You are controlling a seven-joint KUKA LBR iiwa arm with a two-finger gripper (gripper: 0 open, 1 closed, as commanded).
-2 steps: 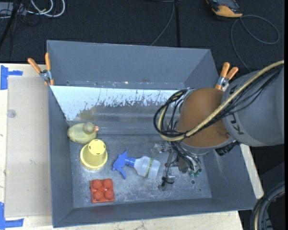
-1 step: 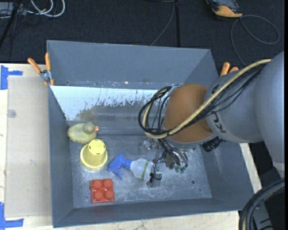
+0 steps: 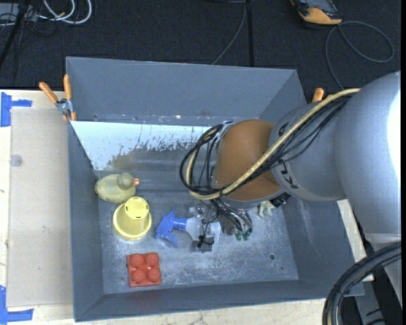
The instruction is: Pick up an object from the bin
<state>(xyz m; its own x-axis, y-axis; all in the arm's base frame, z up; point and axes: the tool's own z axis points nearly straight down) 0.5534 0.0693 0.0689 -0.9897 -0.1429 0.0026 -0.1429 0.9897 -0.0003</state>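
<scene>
Grey arm [image 3: 352, 147] enters from frame right | jaws low at centre of bin [image 3: 183, 90], opening cannot be told | blue plastic piece [image 3: 168, 226] just left of them | yellow cup [image 3: 132, 217], red block [image 3: 143, 269] lower left

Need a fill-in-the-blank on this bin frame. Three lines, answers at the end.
1. The small plastic piece just to the view's left of the gripper is ____.
2. The rubber duck lies just behind a cup of the same colour, ____.
3. The studded block near the front wall of the bin is ____.

Answers: blue; yellow; red.
</scene>
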